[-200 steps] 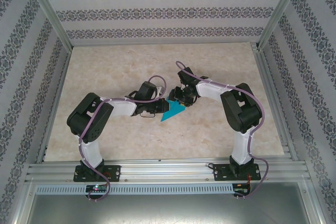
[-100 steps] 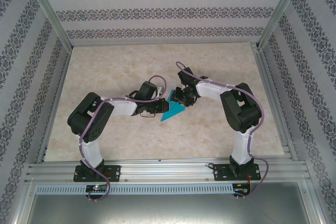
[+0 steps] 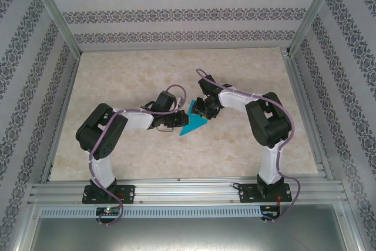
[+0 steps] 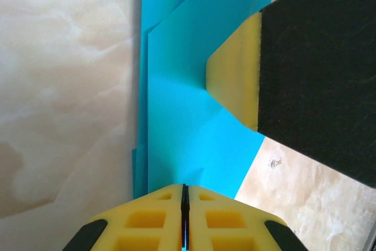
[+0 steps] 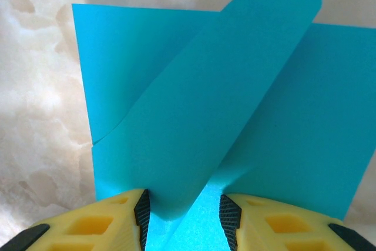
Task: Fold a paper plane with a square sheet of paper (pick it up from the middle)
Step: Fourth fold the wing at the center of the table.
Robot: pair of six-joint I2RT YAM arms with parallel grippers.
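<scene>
The teal-blue square sheet of paper (image 3: 192, 124) lies partly folded in the middle of the table, with layered flaps and creases. My left gripper (image 3: 178, 119) meets it from the left. In the left wrist view its jaws (image 4: 184, 190) are pressed together on the paper's near edge (image 4: 188, 121), with a thin blue line between the pads. My right gripper (image 3: 203, 111) is at the paper's far right corner. In the right wrist view it (image 5: 184, 213) stands open, and a curled flap of the paper (image 5: 194, 110) rises between its fingers. One right finger (image 4: 235, 80) rests on the paper in the left wrist view.
The pale marble-patterned tabletop (image 3: 147, 69) lies bare around the paper. Aluminium frame rails (image 3: 188, 189) run along the near edge and both sides. Patterned walls enclose the workspace.
The right gripper has shifted slightly left over the paper's far corner, and a flap there has lifted. The left arm has stayed still.
</scene>
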